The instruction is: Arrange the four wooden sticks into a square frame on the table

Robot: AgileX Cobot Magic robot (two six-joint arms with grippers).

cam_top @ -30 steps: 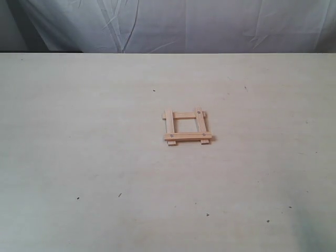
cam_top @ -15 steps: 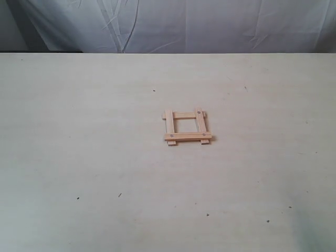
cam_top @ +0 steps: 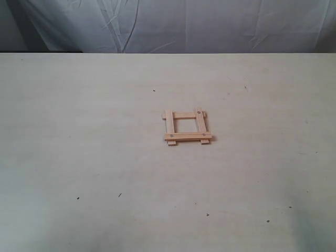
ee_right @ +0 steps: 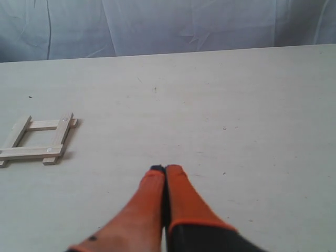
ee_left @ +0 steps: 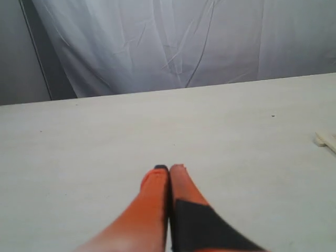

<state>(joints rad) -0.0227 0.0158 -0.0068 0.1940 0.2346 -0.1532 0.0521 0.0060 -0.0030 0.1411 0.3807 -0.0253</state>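
The four wooden sticks lie as a small square frame (cam_top: 187, 126) near the middle of the table (cam_top: 79, 131), overlapping at the corners with ends sticking out. The front stick (cam_top: 187, 136) shows a dark hole near each end. In the right wrist view the frame (ee_right: 38, 139) lies well off to one side of my right gripper (ee_right: 165, 169), whose orange fingers are pressed together with nothing between them. My left gripper (ee_left: 169, 168) is likewise shut and empty; only a corner of the frame (ee_left: 326, 139) shows at that view's edge. Neither gripper appears in the exterior view.
A wrinkled pale cloth backdrop (cam_top: 184, 23) hangs behind the table's far edge. A few tiny dark specks (cam_top: 119, 195) dot the surface.
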